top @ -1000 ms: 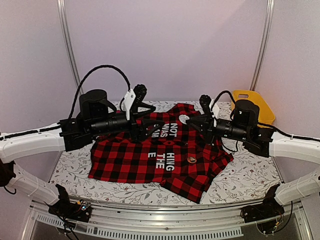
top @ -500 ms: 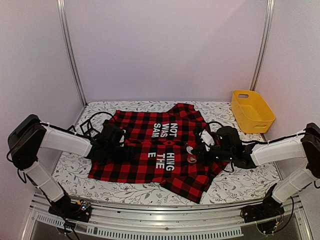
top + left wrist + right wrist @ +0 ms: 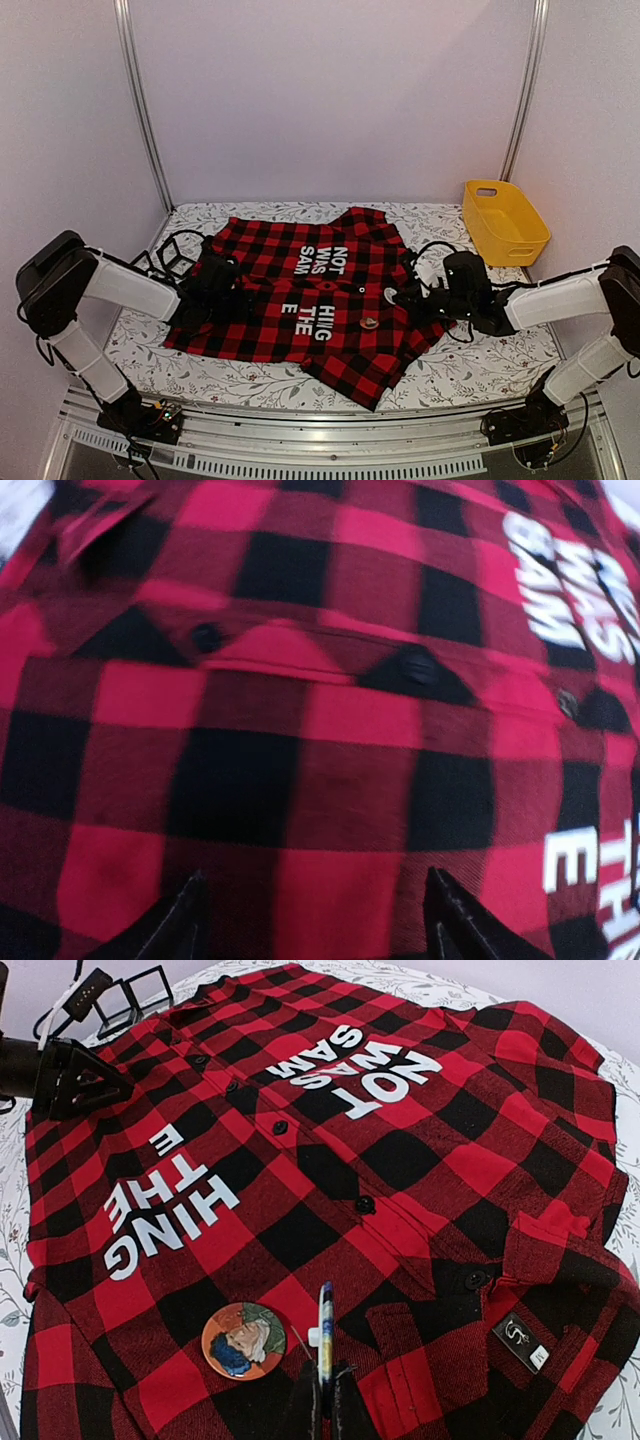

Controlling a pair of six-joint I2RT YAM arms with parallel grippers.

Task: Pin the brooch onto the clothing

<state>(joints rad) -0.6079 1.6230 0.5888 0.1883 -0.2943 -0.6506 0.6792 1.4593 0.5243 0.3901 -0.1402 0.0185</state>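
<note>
The red-and-black checked shirt (image 3: 290,300) lies flat on the table, white letters up; it also fills the left wrist view (image 3: 330,720) and the right wrist view (image 3: 330,1140). My right gripper (image 3: 327,1375) is shut on a round brooch (image 3: 325,1330), held edge-on just above the shirt's right front, pin side showing; in the top view it sits at the shirt's right side (image 3: 400,297). A second round painted brooch (image 3: 243,1340) lies flat on the shirt beside it (image 3: 369,322). My left gripper (image 3: 313,880) is open, low on the shirt's left part (image 3: 222,295).
A yellow basket (image 3: 505,222) stands at the back right. A black wire-frame holder (image 3: 178,255) sits off the shirt's left shoulder, also in the right wrist view (image 3: 130,990). The flowered tablecloth (image 3: 480,360) surrounds the shirt. Metal posts stand at both back corners.
Both arms have come down from raised to low on the shirt. The shirt has slid a little left and forward under the left gripper. The right gripper keeps hold of its brooch.
</note>
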